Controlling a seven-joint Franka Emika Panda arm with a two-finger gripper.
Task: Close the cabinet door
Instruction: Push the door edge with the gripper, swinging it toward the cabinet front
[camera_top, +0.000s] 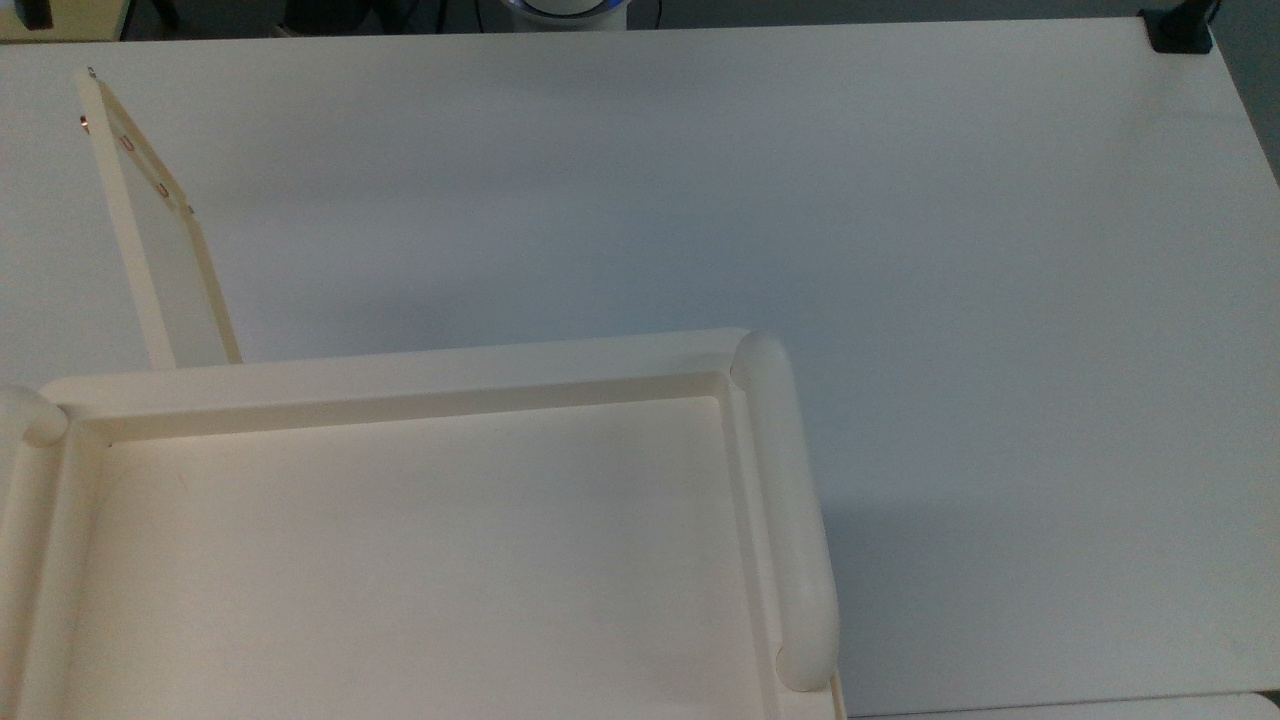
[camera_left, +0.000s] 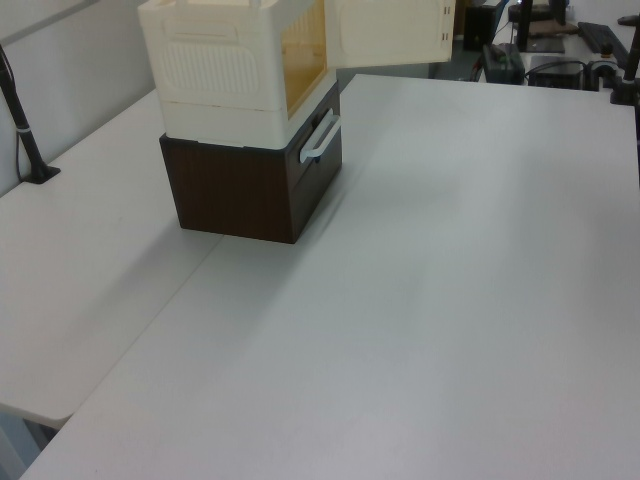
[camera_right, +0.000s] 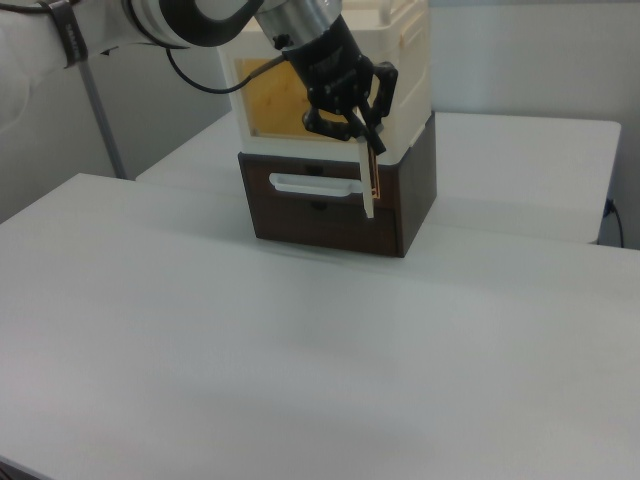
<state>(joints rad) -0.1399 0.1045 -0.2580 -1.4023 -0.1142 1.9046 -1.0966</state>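
Bench (camera_top: 800, 200) stretches white and bare before you, with a dark brown drawer unit (camera_right: 330, 205) carrying the cabinet (camera_left: 230, 70). Its white drawer handle (camera_right: 315, 185) sits just below the jaws. The cabinet door (camera_right: 366, 175) stands swung wide open, edge-on in the right view, and the jaws (camera_right: 352, 122) hang at its top outer edge; they are shut, but you cannot tell whether they touch it. Cream plastic frames the cabinet's amber-tinted opening; rounded tube rails edge its recessed top.
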